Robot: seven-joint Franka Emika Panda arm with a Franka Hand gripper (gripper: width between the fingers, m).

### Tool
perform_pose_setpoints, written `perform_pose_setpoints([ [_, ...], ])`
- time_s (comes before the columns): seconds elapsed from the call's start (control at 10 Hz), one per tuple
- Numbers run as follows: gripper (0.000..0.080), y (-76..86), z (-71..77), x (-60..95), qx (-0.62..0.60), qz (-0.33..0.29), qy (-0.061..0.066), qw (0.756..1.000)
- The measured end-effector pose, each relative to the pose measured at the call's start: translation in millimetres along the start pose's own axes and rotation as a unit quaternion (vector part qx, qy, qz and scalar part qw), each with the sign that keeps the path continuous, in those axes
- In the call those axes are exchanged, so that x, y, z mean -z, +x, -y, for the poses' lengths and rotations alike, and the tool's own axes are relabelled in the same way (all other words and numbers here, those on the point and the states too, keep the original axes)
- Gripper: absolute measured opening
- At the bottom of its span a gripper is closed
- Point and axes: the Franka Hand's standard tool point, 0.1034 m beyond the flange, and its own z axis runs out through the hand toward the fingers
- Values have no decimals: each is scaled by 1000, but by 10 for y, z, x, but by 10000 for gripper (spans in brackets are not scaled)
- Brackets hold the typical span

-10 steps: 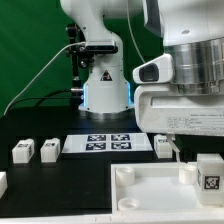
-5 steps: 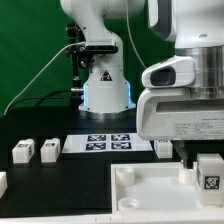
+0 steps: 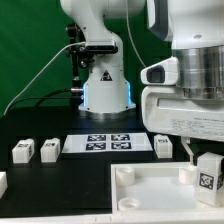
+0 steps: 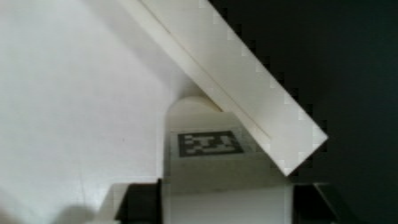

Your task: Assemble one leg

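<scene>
Arm point(image 3: 190, 100) fills the ext. view's right side, its white wrist housing hanging over the near corner of the tray piece point(image 3: 150, 190) on that side. Black surface point(image 3: 60, 185) carries everything.

The tray piece is the big white square w/ corner sockets. It lies flat on the surface, nearest the camera. In the wrist view it shows as a broad white face point(image 4: 71, 90) w/ one raised rim running diagonally.

The marker board point(image 3: 108, 143) lies flat on the surface beyond the tray piece, not touching it.

Loose blocks: two point(image 3: 22, 151) point(image 3: 49, 149) sit side by side beyond the tray piece toward the ext. view's left. One point(image 3: 164, 146) is beyond the tray piece, just past the board's end on the ext. view's right. A fourth point(image 3: 2, 182) is beside the tray piece, cut off by the ext. view's left edge.

The leg point(image 3: 207, 172) is at the tray piece's near corner on the ext. view's right, tilted, tag facing the camera. Can't tell if it touches the tray.

Pincer point(image 4: 217, 205): closed onto the leg point(image 4: 214, 150). Dark fingers point(image 4: 134, 203) press both flanks, and the tagged face pokes out btw them toward the tray rim.
</scene>
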Motion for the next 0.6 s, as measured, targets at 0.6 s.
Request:
perform_pose_setpoints([
  [0.6, 300, -34, 19, -34, -312, 22, 17, 950],
])
